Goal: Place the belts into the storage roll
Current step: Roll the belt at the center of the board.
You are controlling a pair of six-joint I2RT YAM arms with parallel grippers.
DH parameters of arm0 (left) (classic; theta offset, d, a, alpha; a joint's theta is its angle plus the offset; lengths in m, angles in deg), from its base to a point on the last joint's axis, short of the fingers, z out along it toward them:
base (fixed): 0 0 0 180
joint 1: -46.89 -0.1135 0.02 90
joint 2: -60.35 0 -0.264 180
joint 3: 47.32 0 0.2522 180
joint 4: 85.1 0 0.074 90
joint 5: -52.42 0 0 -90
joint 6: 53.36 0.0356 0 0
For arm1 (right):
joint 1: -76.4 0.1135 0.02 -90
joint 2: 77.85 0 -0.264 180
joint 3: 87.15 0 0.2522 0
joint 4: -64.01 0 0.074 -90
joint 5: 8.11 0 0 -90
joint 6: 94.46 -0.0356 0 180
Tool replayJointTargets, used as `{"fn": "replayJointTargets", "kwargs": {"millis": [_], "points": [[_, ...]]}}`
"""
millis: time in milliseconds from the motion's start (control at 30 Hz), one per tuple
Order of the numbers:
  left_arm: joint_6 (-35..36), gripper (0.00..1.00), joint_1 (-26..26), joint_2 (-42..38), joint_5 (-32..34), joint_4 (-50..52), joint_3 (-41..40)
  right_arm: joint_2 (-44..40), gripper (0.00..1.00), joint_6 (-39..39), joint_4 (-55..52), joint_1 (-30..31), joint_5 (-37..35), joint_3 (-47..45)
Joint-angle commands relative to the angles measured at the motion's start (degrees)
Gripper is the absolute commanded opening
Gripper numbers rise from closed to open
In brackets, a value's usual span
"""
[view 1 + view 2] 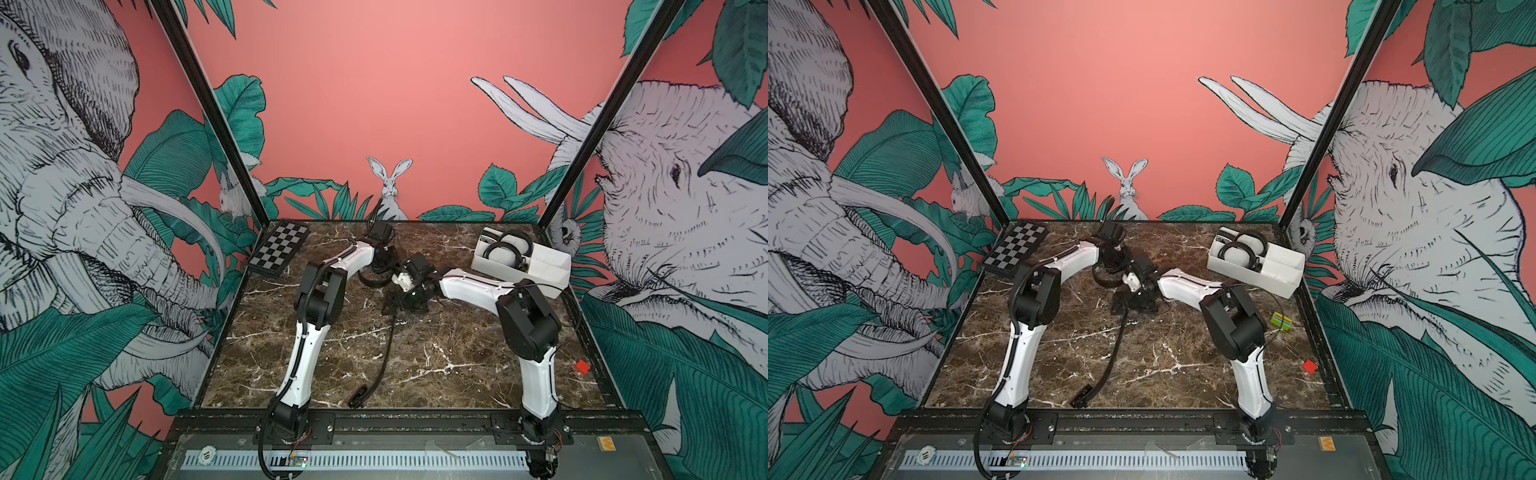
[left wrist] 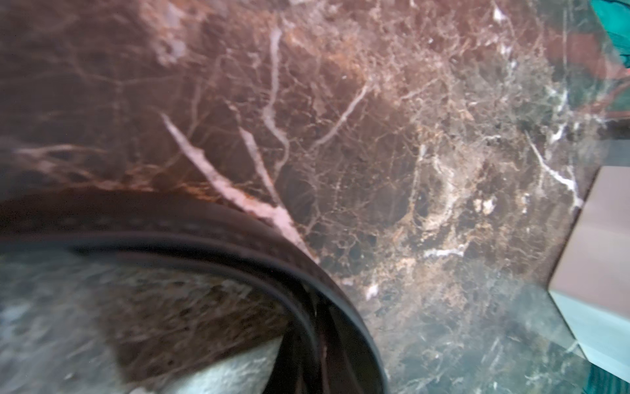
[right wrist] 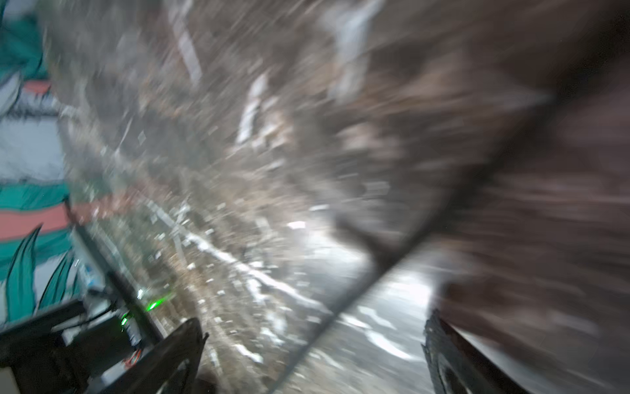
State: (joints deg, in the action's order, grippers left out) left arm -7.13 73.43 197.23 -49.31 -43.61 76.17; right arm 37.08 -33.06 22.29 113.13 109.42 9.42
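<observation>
two coiled black strap belts (image 1: 505, 250) sit inside the white rectangular plastic storage box (image 1: 548, 270), in the partitioned end nearer the arms. the compartments at the box's other end look empty. the third long flat black belt (image 1: 386, 353) lies on the brown marble worktop (image 1: 457, 353), well apart from the box on the side its filled end faces. one end is curled into a loop, and the rest trails away from the box toward the robot's base, buckle end flat on the worktop.

the left gripper (image 1: 383, 266) is closed and sits right at the loop. its wrist view shows the curved strap (image 2: 238, 232) running in close under the camera, with a corner of the box (image 2: 596, 256) just beyond. it appears to pinch the coil, with its fingers at the bottom of that view. the right gripper (image 3: 312, 327) is spread fully and holds nothing. in its blurred wrist view a dark strip that may be the strap runs between the two fingers.

the step in hand looks like rolling up this last belt. next, the right gripper would need to feed the trailing length round the loop while the left holds its pinch. the finished coil then goes over the low wall into an empty compartment. a slack grip would likely let the springy strap unwind.
</observation>
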Motion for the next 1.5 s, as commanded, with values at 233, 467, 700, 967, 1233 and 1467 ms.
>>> {"fn": "replayJointTargets", "kwargs": {"millis": [233, 467, 700, 967, 1233, 1467], "points": [[-1.3, 0.0, 1.5, 5.1, -3.5, 5.5, -4.8, 3.9, 0.99, 2.1, 5.4, -4.4, -9.1, 6.2], [-5.0, 0.0, 1.9, 3.7, -8.5, 2.6, -8.8, 6.4, 0.96, -1.9, 12.6, -4.1, -13.9, 6.3], [-10.3, 0.0, 3.4, 0.0, -11.6, -0.4, -14.5, 3.0, 0.92, -9.6, 24.9, -3.7, -19.3, -2.6], [-15.5, 0.0, 5.0, -4.2, -14.0, -5.2, -20.1, 5.3, 0.83, -12.5, 25.7, -3.0, -20.2, -3.6], [-14.5, 0.16, 5.1, -5.0, -15.0, -4.1, -20.2, 6.9, 0.53, -10.1, 9.3, -2.3, -21.5, 0.0], [-14.6, 0.48, 4.1, -10.5, -13.5, -6.0, -20.8, 6.0, 0.52, -9.0, 4.1, -2.4, -21.7, -1.4]]}}
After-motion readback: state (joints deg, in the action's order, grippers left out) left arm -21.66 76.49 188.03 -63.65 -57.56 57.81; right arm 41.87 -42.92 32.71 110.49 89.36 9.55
